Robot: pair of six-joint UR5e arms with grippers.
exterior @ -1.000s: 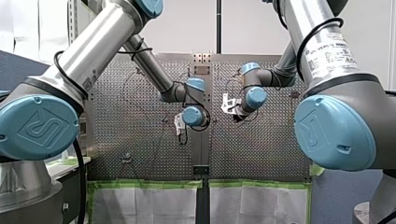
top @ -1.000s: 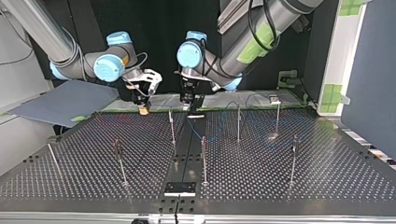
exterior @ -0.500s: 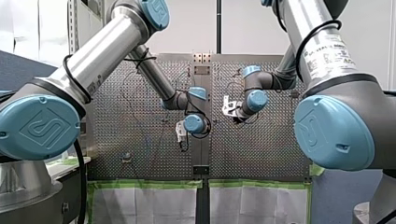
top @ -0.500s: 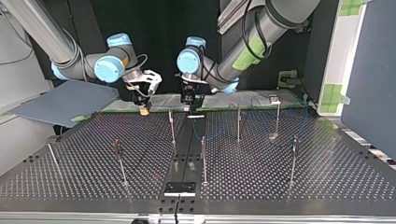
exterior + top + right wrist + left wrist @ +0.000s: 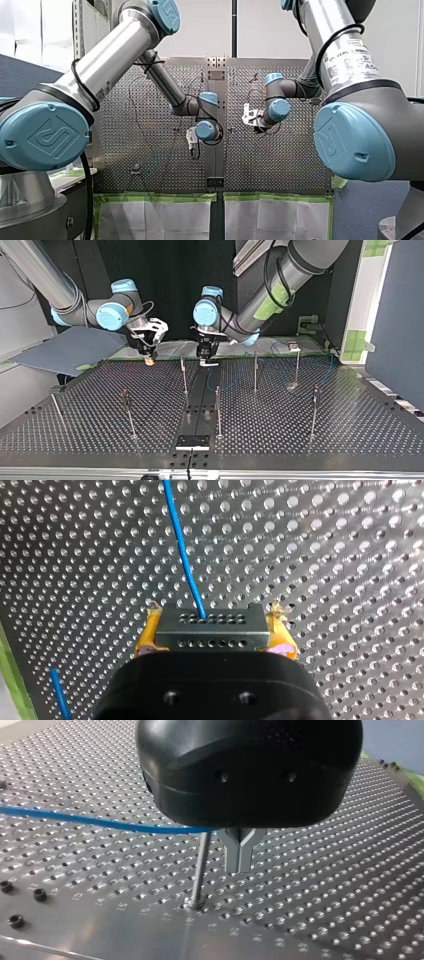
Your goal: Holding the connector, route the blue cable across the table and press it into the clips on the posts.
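In the right wrist view my right gripper (image 5: 215, 615) is shut with its yellow pads (image 5: 145, 637) on a grey connector (image 5: 210, 634). The blue cable (image 5: 182, 555) leaves the connector and runs away over the perforated table. My left gripper (image 5: 239, 865) is black with metal fingers pressed together. A taut stretch of the blue cable (image 5: 100, 823) ends at their base, under the gripper body. A thin post (image 5: 200, 870) stands right beside those fingers. In the top view my left gripper (image 5: 205, 359) hangs near the far middle and my right gripper (image 5: 148, 359) is to its left.
Several thin posts stand on the table, such as one (image 5: 184, 375) near the middle, one (image 5: 218, 410) nearer the camera and one (image 5: 314, 410) at the right. A small black plate (image 5: 192, 441) lies at the near edge. Loose blue cable (image 5: 235, 385) curves across the right half.
In the top view my left gripper has come lower and slightly right, to just above the table. My right gripper has shifted a little to the left with the connector.
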